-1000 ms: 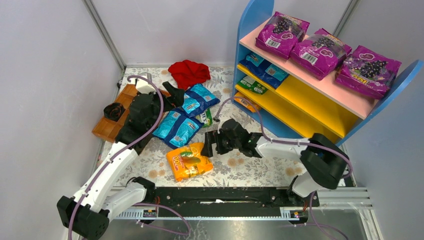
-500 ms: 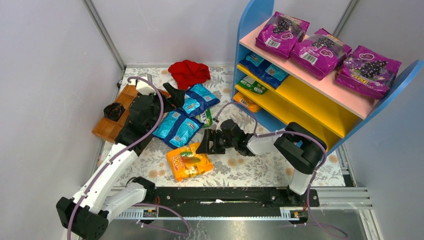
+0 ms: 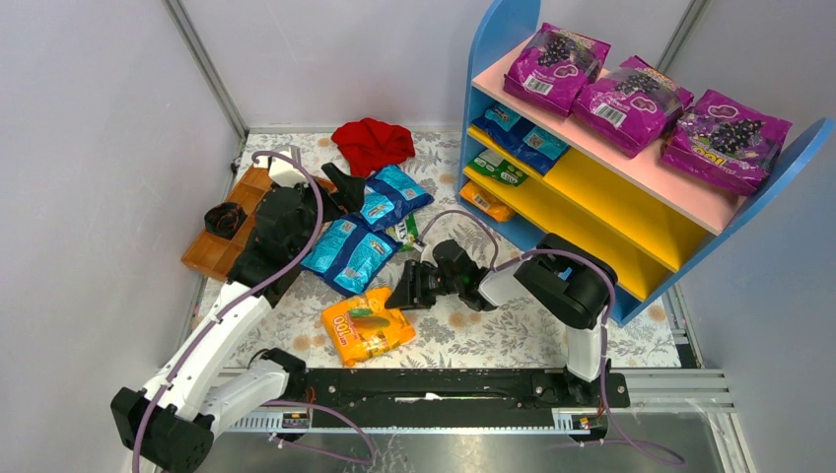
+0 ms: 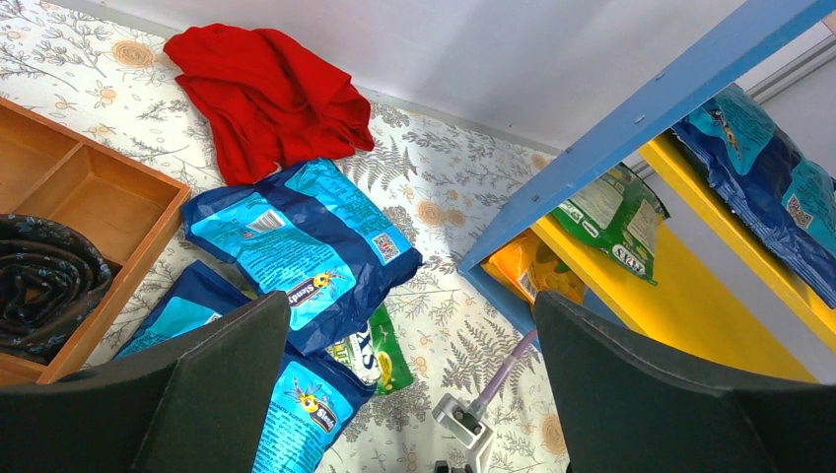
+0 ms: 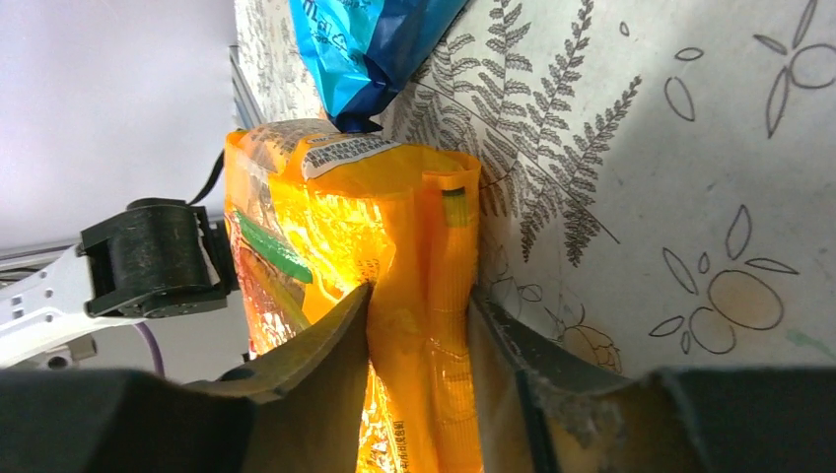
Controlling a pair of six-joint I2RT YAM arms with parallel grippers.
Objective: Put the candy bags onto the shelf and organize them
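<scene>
the right tool (image 3: 403, 292) pinches the edge of an orange candy bag (image 3: 367, 331), apparently to lift it off the worktop (image 3: 493, 333) toward the shelf (image 3: 603, 193), while the left tool (image 4: 411, 335) hangs spread wide and empty.

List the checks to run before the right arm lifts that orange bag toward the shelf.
1. Fingers of the right gripper flank the edge fold of the orange bag and touch both sides: ok.
2. Grip firm enough to lift: cannot tell.
3. Orange bag free of neighbours: not ok. A corner of the blue bag touches its end and may drag along.
4. Left gripper open, over the blue bags, seemingly off the path to the shelf: ok.
5. Bare board space on the shelf: ok.
</scene>
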